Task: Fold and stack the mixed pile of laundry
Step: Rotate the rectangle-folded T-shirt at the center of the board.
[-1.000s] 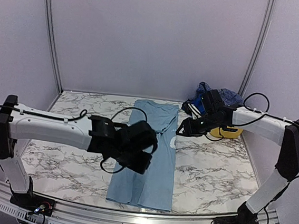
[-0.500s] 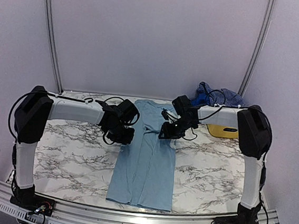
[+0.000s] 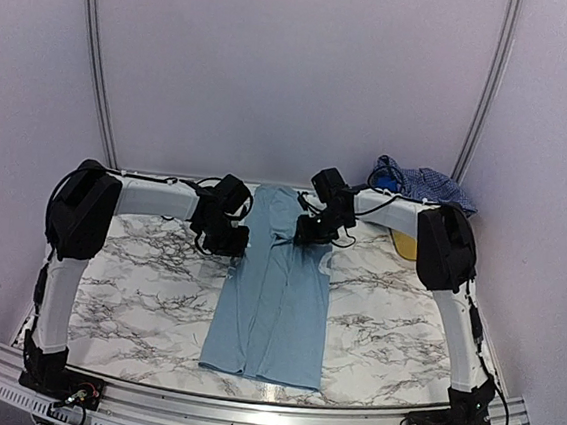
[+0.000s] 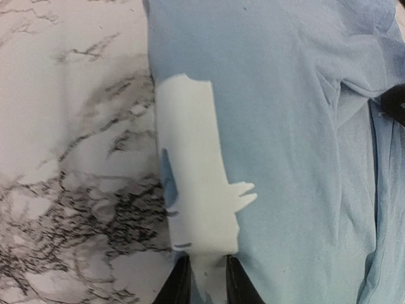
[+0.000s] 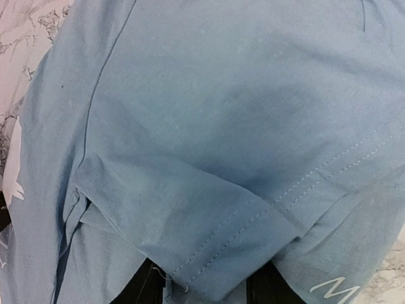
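Left pincer: at the far left edge of the T-shirt, slightly open over cloth at the white print. T-shirt lies lengthwise mid-bench, folded into a narrow strip. Right pincer: at the folded-in sleeve on the shirt's upper right, open around a stitched hem fold. Remaining pile, check shirt on top, heaped at back right, apart from the T-shirt.

marble table with pale sky-blue t-shirt and yellow basket
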Robot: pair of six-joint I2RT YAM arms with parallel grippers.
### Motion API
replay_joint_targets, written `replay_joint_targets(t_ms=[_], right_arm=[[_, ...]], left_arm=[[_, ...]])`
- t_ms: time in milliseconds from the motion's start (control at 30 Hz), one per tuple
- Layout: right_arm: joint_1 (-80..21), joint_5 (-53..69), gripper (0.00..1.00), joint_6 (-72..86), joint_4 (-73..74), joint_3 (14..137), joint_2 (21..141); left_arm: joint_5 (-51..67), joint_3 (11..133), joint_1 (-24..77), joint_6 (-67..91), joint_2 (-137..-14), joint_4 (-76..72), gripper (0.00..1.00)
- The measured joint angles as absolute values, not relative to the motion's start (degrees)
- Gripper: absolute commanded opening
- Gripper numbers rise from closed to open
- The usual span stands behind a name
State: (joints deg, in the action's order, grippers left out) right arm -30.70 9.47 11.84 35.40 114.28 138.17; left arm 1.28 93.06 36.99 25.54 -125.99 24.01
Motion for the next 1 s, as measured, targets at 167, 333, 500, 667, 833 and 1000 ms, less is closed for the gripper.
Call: replay_joint_targets(t_ms=[167, 333, 500, 667, 833, 1000], right_arm=[[-30.7, 10.9, 0.45, 11.4, 38.0, 115.9, 135.4], [-33.6, 14.0, 0.47, 14.4, 36.3, 100.3, 116.6], [-40.3, 17.8, 0.47, 22.9, 30.7, 76.8, 91.4], [-47.0, 18.8, 0.47, 32.5, 28.2, 56.3, 77.0], [-55.7, 18.0, 0.47, 42.3, 28.0, 42.1, 69.5], [-62.3, 17.3, 0.47, 50.2, 24.2, 34.2, 66.8]], left_arm=[[4.1, 91.0, 35.5, 27.6, -122.8, 23.2, 0.39], [5.7, 77.0, 38.3, 32.1, -105.7, 22.0, 0.45], [6.0, 61.8, 43.4, 38.5, -87.7, 20.8, 0.48], [5.5, 48.3, 49.9, 46.2, -77.3, 21.2, 0.47], [3.9, 40.0, 56.7, 53.8, -71.0, 21.5, 0.47], [3.0, 38.1, 61.4, 59.1, -70.7, 21.1, 0.47]])
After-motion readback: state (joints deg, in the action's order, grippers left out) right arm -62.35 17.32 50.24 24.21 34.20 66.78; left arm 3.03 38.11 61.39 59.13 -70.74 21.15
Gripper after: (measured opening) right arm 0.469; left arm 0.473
